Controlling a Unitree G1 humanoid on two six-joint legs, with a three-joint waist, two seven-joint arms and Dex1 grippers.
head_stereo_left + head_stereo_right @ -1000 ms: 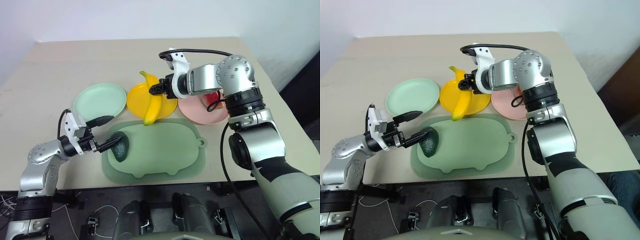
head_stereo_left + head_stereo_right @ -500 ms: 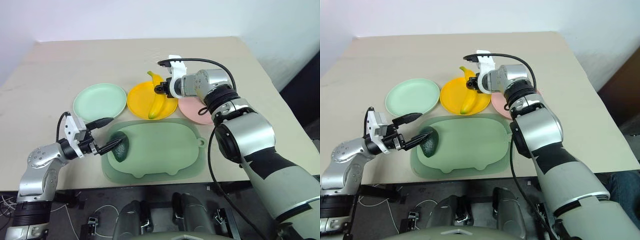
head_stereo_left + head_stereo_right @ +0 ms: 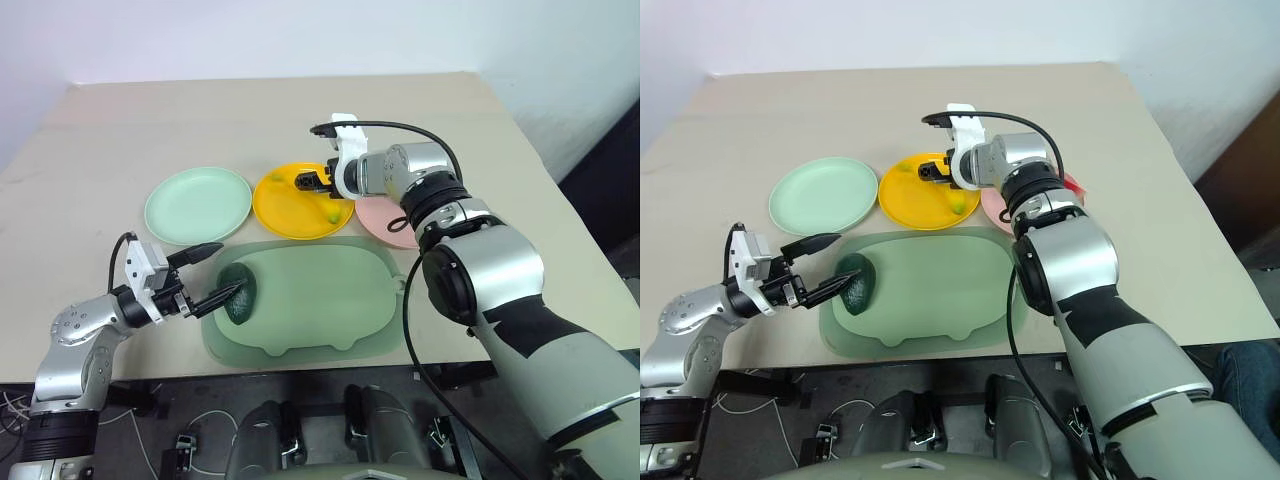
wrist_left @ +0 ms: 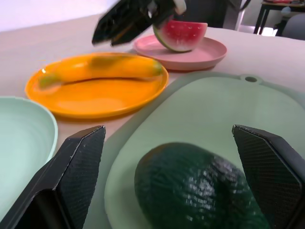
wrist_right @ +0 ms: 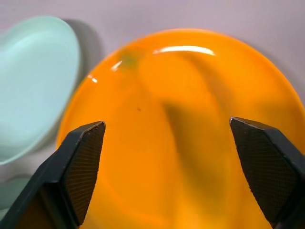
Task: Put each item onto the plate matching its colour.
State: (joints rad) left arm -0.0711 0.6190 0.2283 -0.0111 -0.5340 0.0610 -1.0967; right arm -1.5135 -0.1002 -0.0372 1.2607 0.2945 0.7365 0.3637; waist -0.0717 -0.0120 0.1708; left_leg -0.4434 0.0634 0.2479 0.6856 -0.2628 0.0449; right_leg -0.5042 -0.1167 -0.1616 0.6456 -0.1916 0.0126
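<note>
Left eye view: banana [image 4: 102,67] lies on yellow plate [image 3: 275,210] at centre beneath spread right gripper [image 3: 308,181]; left gripper [image 3: 205,273], lower left, gapes beside avocado [image 3: 240,295].

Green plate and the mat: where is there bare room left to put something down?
The green plate is bare. The mat is free from the avocado across to its tab. It is crowded at the yellow plate, where the banana lies under the open right gripper, and by the avocado, flanked by the open left gripper.
</note>
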